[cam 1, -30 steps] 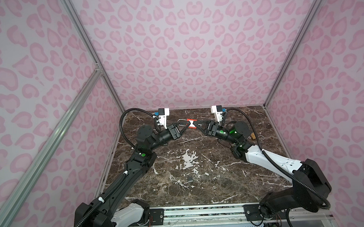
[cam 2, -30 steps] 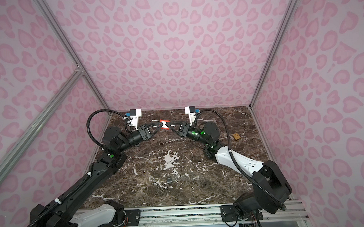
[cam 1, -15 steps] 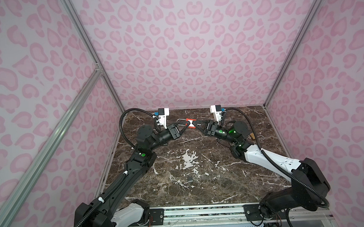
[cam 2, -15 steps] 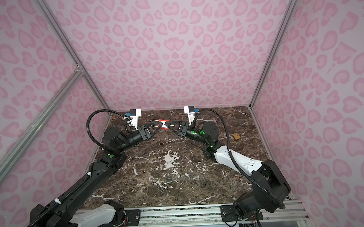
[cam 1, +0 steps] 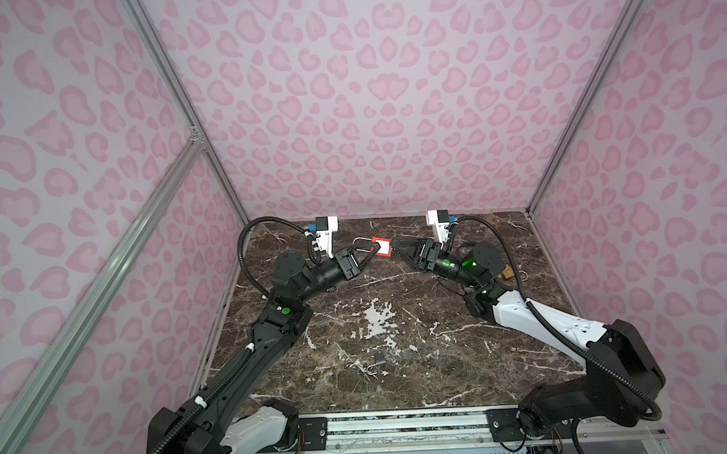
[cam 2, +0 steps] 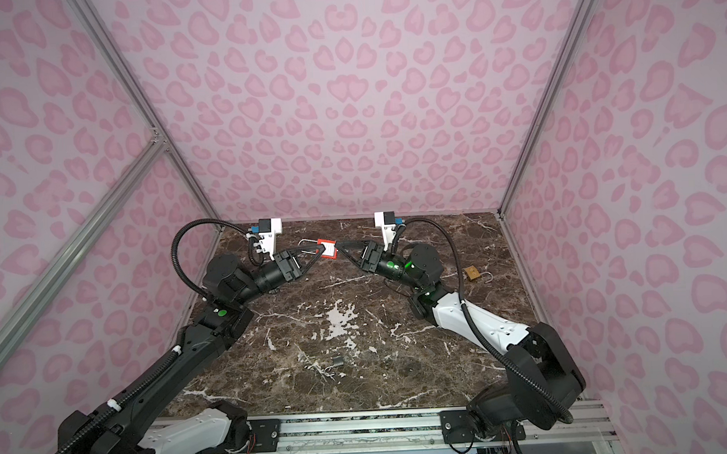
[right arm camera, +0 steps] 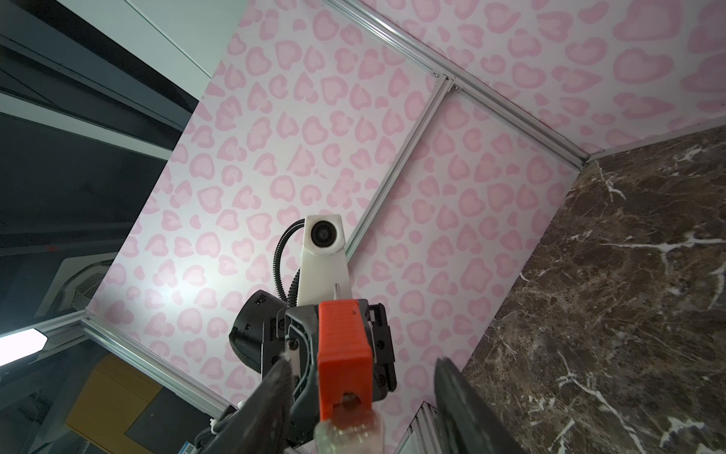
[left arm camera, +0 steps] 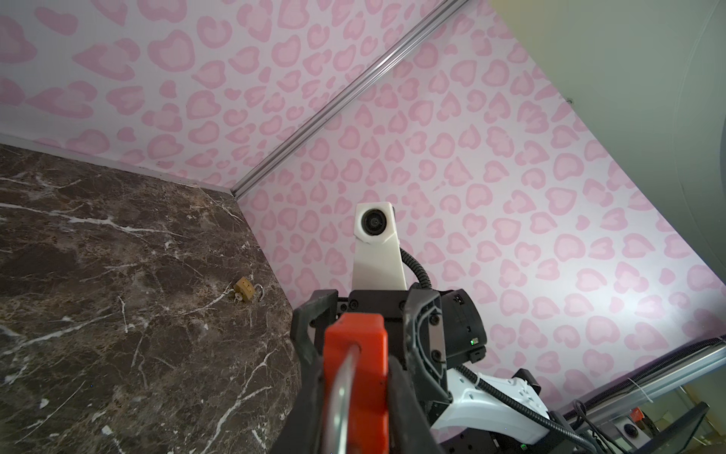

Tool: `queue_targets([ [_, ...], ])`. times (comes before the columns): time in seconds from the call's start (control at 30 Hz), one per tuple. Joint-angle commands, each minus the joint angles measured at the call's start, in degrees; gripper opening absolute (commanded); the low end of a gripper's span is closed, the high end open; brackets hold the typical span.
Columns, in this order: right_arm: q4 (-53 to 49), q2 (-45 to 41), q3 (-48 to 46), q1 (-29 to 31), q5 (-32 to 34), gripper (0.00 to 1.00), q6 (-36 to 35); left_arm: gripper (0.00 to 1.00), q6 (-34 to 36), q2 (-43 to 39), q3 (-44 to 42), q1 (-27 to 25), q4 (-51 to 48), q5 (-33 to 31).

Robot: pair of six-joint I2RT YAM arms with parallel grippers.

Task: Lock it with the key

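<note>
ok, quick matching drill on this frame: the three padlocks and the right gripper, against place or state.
1 red padlock
2 brass padlock
3 small dark padlock
4 right gripper

a on the table, at its right edge
b jaws open
c clamped in the left gripper
d on the table, near the middle

Pairs: 1-c, 2-a, 3-d, 4-b

Red padlock (cam 1: pixel 382 249) — left gripper
</note>
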Motion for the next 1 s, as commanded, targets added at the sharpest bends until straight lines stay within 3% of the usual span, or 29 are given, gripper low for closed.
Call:
queue_targets([
  [0.0,1.4,-0.3,-1.0,-0.5,-0.4,0.59,-0.2,0.1,0.2,-0.1,0.1,0.1,3.5,-0.1],
  [0.47,2.8,-0.4,-2.8,0.6,-1.5,0.58,-0.9,0.1,0.2,0.1,0.2,0.1,3.5,-0.4],
  [0.8,0.4,-1.1,-3.5,0.8,-0.9,0.43,-3.4,0.1,0.1,0.3,0.4,0.1,3.6,-0.3],
  [0.97,-0.7,-1.1,-3.7,0.6,-0.7,0.44,-4.0,0.1,0.0,0.1,0.5,0.0,3.5,-0.3],
])
